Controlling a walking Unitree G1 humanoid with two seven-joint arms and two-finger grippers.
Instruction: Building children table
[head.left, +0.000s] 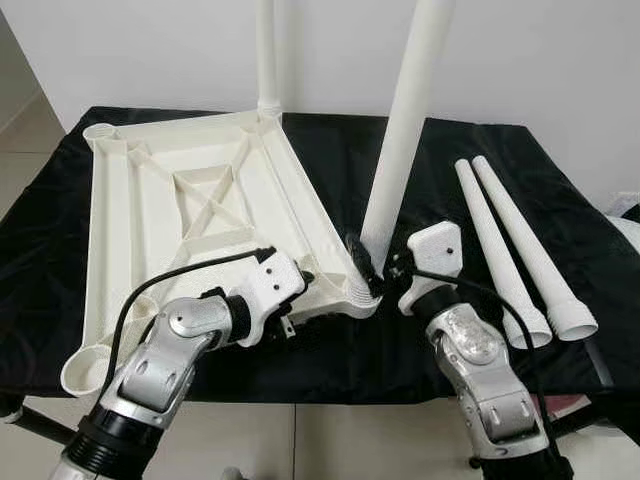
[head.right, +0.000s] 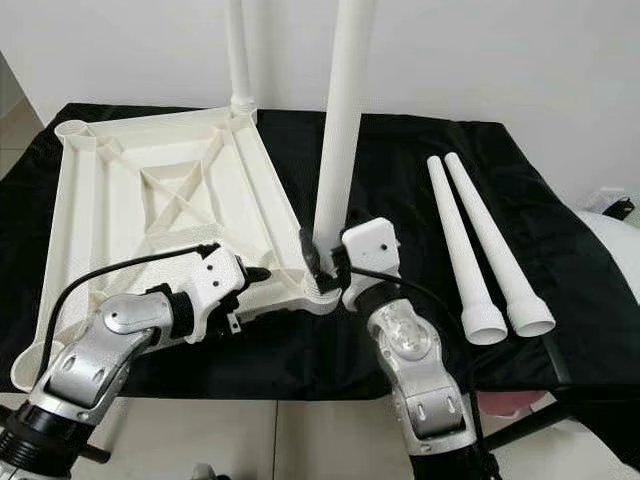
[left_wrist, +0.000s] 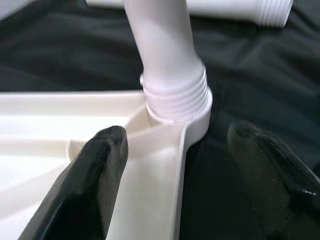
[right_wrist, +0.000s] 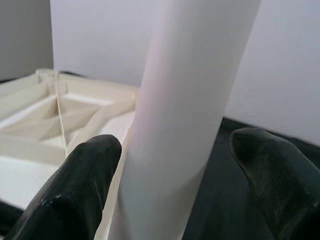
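Your tabletop lies upside down on the black cloth that covers the counter, ribbed underside facing up, toward the robot's left. A leg stands in the near right corner socket, leaning slightly to the right; in the left wrist view you can see its threaded end seated in the socket, with a few threads showing above the rim. A second leg stands upright in the far right corner. The two near-left and far-left sockets hold nothing.

Your right pincer sits around the leaning leg, well above the socket. Its fingers straddle the leg with a gap on either side in the right wrist view, so it is parted and not clamping.

Your left pincer rests at the tabletop's near edge, pointing toward the same corner. Its fingers are spread wide, one over the tabletop's inside and one over the cloth outside the rim, holding nothing.

Two spare legs lie side by side on the cloth to the right, wide ends toward you.
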